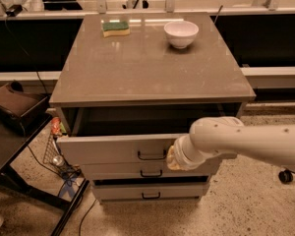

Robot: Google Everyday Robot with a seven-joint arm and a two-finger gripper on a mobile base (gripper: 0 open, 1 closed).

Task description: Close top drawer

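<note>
The top drawer [113,149] of the grey cabinet [147,63] stands partly open, with a dark gap behind its plain grey front. Its small dark loop handle [151,156] sits at the centre of the front. My white arm reaches in from the right. My gripper [171,157] is at the arm's end, right against the drawer front just right of the handle; its fingers are visible at the left tip of the wrist. Two shallower drawers [147,173] lie below, the middle one slightly out.
A white bowl [181,33] and a green-yellow sponge [115,28] lie on the cabinet top at the back. A dark table [10,151] stands at the left, with a wire basket [54,149] and cables beside the cabinet. A speckled floor lies in front.
</note>
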